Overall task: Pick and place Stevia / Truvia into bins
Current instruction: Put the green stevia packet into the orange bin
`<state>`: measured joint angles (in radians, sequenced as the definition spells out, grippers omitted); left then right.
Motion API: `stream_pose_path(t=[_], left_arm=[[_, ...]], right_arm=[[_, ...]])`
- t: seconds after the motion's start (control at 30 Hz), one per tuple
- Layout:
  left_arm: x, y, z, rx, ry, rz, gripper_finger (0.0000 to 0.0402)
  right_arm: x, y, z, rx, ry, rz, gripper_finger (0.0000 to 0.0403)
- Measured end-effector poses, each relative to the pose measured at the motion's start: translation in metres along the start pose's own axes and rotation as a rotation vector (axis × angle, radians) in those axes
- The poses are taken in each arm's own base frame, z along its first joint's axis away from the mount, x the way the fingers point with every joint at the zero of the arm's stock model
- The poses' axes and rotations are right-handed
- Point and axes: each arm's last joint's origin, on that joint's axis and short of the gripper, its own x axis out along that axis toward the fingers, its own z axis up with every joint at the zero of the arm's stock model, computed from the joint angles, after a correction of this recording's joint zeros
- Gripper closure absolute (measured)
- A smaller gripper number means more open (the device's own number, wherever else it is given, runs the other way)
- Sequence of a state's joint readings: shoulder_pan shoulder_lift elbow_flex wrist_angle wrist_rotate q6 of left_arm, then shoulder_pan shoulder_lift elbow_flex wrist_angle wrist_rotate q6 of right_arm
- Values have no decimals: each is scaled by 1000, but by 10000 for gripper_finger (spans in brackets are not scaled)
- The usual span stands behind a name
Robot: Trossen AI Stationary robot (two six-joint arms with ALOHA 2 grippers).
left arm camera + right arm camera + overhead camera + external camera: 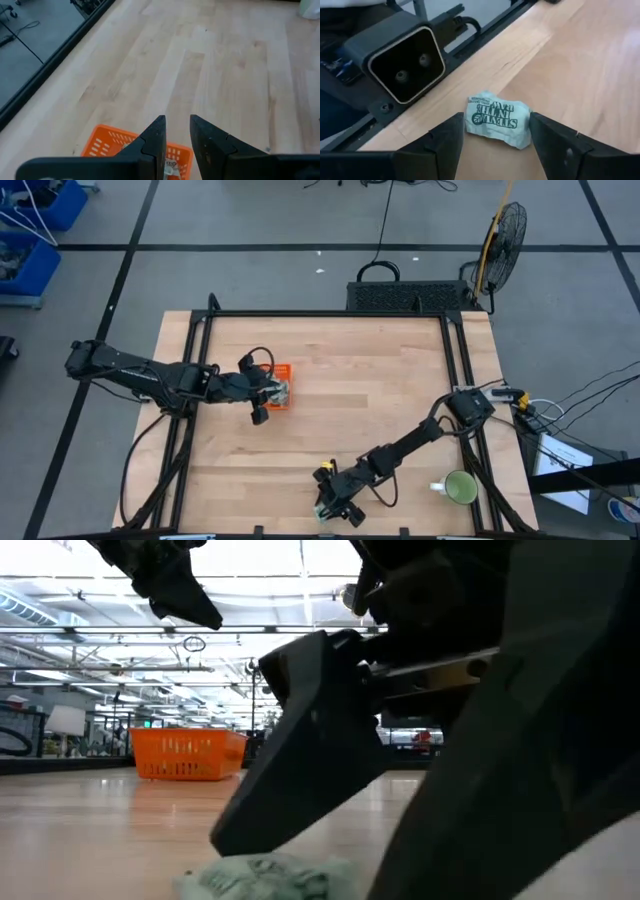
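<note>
A pale green Stevia sachet (497, 119) lies flat at the desk's (360, 410) near edge, between the right gripper's (496, 134) spread fingers. Left gripper (176, 135), fingers slightly apart, hovers above the orange bin (280, 373), which holds sachets.

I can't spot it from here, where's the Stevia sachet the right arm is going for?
The sachet lies flat on the table's near edge, between the right end effector's open fingers, left of the green mug.
</note>
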<state>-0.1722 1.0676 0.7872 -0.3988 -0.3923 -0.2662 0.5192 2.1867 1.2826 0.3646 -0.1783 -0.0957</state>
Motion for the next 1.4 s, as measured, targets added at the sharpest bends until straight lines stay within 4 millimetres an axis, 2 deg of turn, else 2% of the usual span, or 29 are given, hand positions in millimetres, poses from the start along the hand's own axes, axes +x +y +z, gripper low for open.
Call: stream_pose_path(t=[0.17, 0.27, 0.5, 0.77, 0.9, 1.07, 1.23, 1.33, 1.4], left_arm=[[0, 0, 0, -6, 0, 0, 309], [0, 0, 0, -18, 1, -3, 309], [0, -1, -1, -15, 18, -31, 309], [0, 0, -3, -8, 34, -27, 309], [0, 0, -3, 18, 35, -27, 309], [0, 0, -2, 21, 28, -21, 309], [-1, 0, -1, -18, 15, -12, 309], [-5, 3, 1, -5, -17, 41, 309], [-11, 7, 3, 31, -51, 84, 309]], right_arm=[[1, -2, -7, 54, 67, -51, 188], [0, -6, -11, 69, 108, -72, 205], [-1, -16, -9, 89, 64, -91, 282], [-6, -42, -8, 115, 9, -150, 382], [-14, -55, -5, 96, 8, -189, 393], [-48, -88, 19, 63, -52, -438, 388], [-98, -149, 33, 77, -161, -689, 398], [-126, -188, 31, 167, -304, -688, 398], [-137, -209, 20, 255, -360, -611, 395]])
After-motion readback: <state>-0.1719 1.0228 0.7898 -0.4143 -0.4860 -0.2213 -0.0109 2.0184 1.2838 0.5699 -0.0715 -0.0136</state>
